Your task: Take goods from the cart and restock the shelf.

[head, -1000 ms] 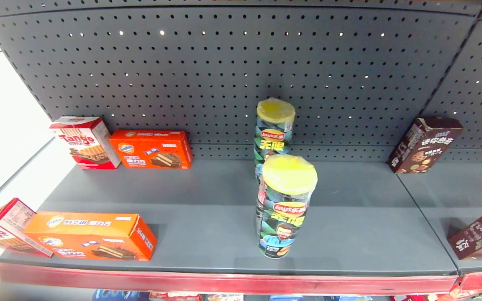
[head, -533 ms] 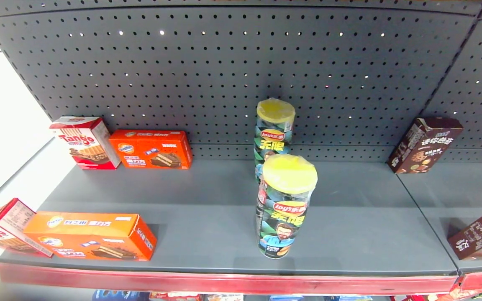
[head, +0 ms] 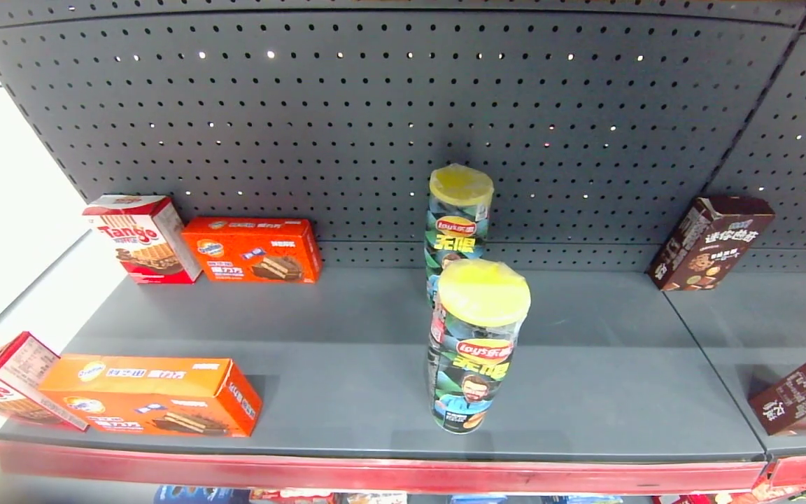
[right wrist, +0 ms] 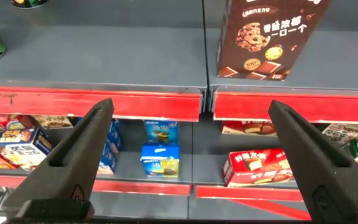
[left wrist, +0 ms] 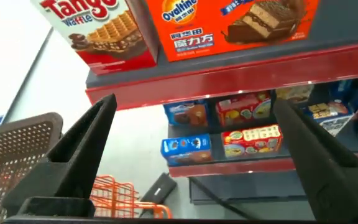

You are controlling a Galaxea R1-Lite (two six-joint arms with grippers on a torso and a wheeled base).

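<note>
The grey shelf (head: 347,350) has a red front lip and a perforated grey back panel (head: 375,126), with lower tiers of blue and red packets (left wrist: 247,124) under it. The left gripper (left wrist: 194,102) has its fingers spread wide and released. Outside its one finger is a dark mesh basket (left wrist: 17,149) over an orange wire frame (left wrist: 114,196). Beyond the fingertips, at the shelf lip, a red-and-white wafer box (left wrist: 98,31) stands just beside an orange box (left wrist: 229,25). A second wafer box (head: 143,238) and a second orange box (head: 252,250) stand against the back panel. Mid-shelf, a front chip can (head: 476,350) stands upright before a rear chip can (head: 459,213), partly hiding it. A brown cookie box (head: 711,241) leans at the back. The right gripper (right wrist: 191,104) is likewise spread and released. Another brown cookie box (right wrist: 269,37) stands on the deck beyond its fingertips, and the red lip crosses the gap between the fingers.
</note>
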